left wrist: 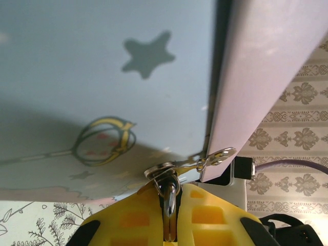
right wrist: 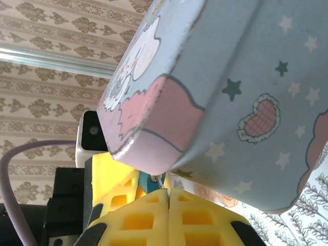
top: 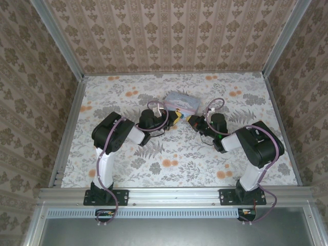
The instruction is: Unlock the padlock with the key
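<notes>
Clamping padlock (right wrist: 151, 179) w/ L gripper (left wrist: 170, 205) at tin hasp (left wrist: 218, 156), R gripper (right wrist: 168, 197) pinched shut; hold steady, bring key in from 3 o'clock.

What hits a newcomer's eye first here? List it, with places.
The pale blue cartoon tin lies at the far middle of the mat. Under its metal hasp the left gripper pinches the padlock by its silvery shackle; the right gripper is shut on a thin sliver, seemingly the key.

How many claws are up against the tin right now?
2. The left claw pinches a metal loop at the tin's clasp; the right claw, shut, sits beside the tin's pink corner.
</notes>
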